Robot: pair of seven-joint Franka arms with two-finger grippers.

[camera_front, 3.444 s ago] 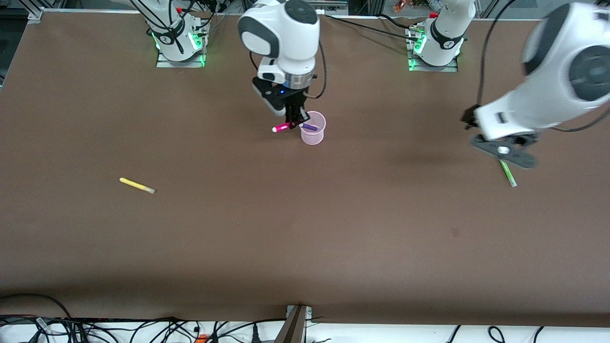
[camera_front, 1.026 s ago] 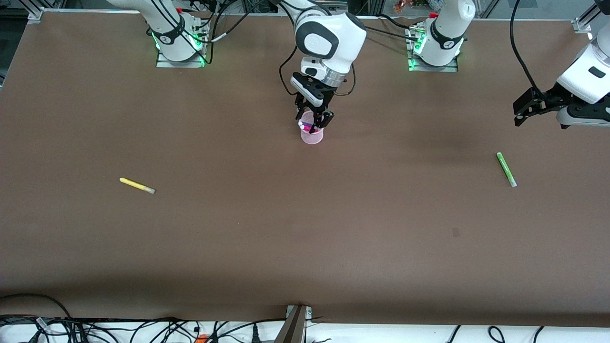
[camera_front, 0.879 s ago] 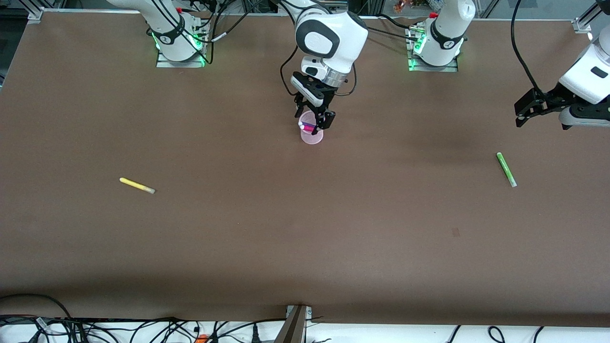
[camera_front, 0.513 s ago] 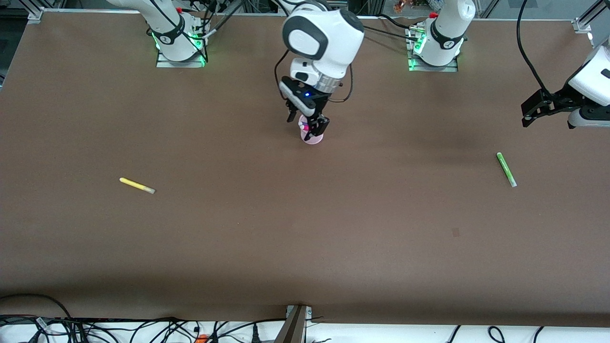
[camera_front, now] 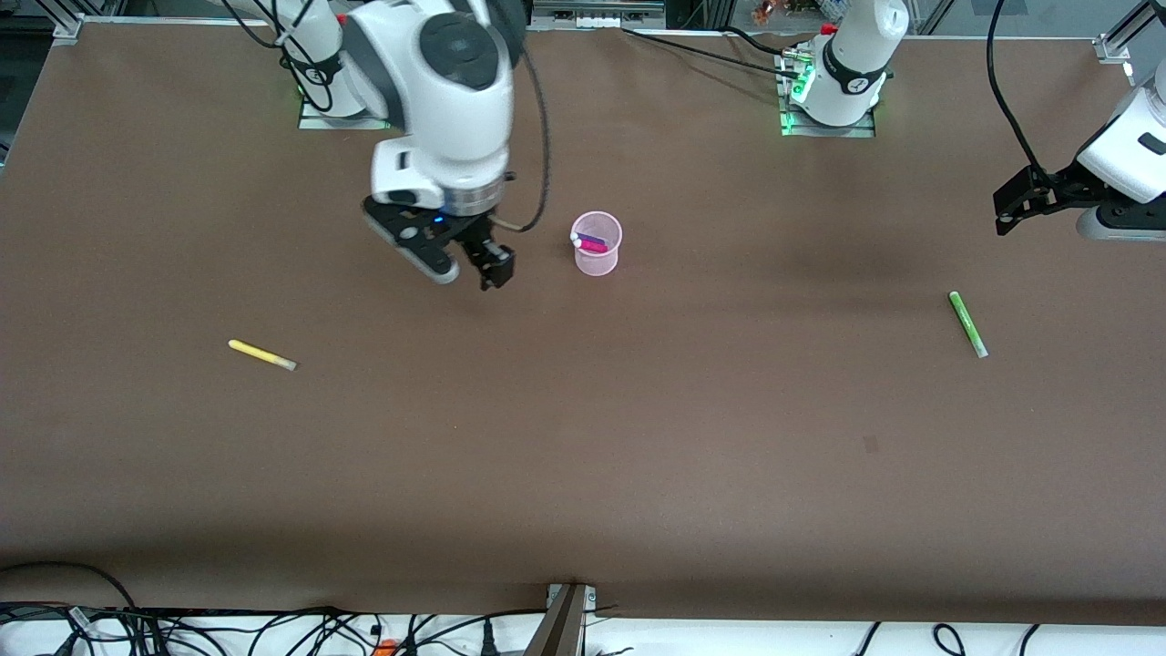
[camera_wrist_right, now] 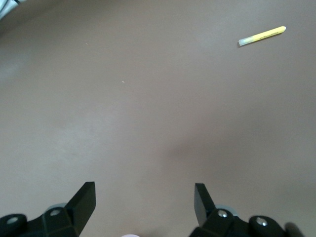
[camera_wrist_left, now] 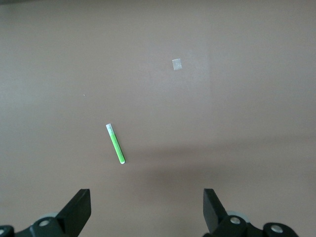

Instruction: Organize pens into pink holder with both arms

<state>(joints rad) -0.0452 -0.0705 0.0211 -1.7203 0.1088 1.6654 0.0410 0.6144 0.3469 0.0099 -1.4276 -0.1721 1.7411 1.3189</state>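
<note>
The pink holder (camera_front: 597,244) stands mid-table with the magenta pen (camera_front: 596,247) and the purple pen (camera_front: 592,239) in it. The yellow pen (camera_front: 261,354) lies on the table toward the right arm's end and shows in the right wrist view (camera_wrist_right: 262,35). The green pen (camera_front: 967,323) lies toward the left arm's end and shows in the left wrist view (camera_wrist_left: 115,143). My right gripper (camera_front: 474,266) is open and empty, in the air beside the holder. My left gripper (camera_front: 1029,202) is open and empty, up over the table's end near the green pen.
The brown table (camera_front: 583,437) has a small pale mark (camera_front: 870,444), also in the left wrist view (camera_wrist_left: 177,63). Arm bases (camera_front: 829,91) stand along the table's edge farthest from the front camera. Cables (camera_front: 273,629) hang at the edge nearest it.
My right gripper let go of the magenta pen in the holder, rose and swung away toward the yellow pen's end. My left gripper rose a little higher and moved toward the table's end; the green pen stays on the table.
</note>
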